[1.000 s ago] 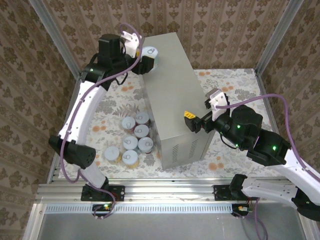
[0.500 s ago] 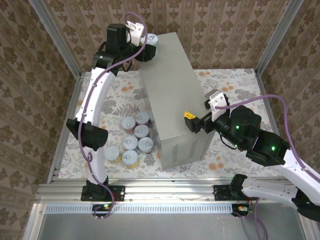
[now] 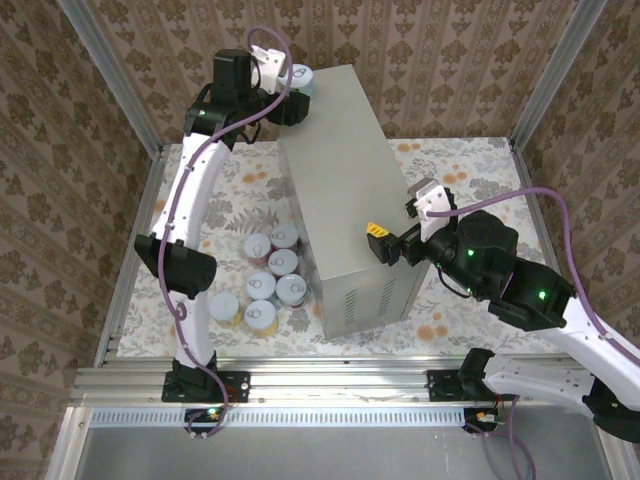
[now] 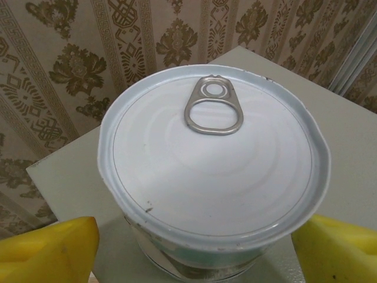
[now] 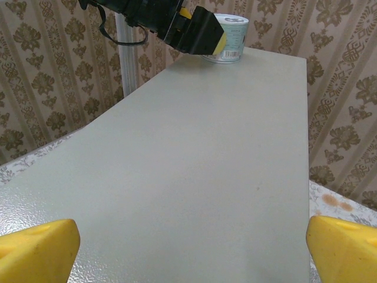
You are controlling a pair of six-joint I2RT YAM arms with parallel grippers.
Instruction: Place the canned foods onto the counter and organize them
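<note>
On the floral cloth [image 3: 235,205], seven cans [image 3: 261,285] stand upright, lids up, in a tight cluster just beside the long left side of the counter [image 3: 350,180]. The eighth can [image 4: 212,159] stands upright on the far left corner of the counter's top, with its pull-tab lid up and a pale blue-green label. The left pincer [image 3: 293,92] straddles this can. In the left wrist view its yellow fingertips [image 4: 50,247] sit low, one on each side of the can and spread wider than its body. A strip of counter shows between the left tip and the can's wall. Its jaws are parted and it grips nothing; the can rests on the counter by itself. Further right, the right pincer [image 3: 385,243] hangs over the near end of the counter's top, toward its right edge. Its jaws are spread as wide as they go and are empty. From its wrist camera, the eighth can lies well apart from it, at the far end of the top.
</note>
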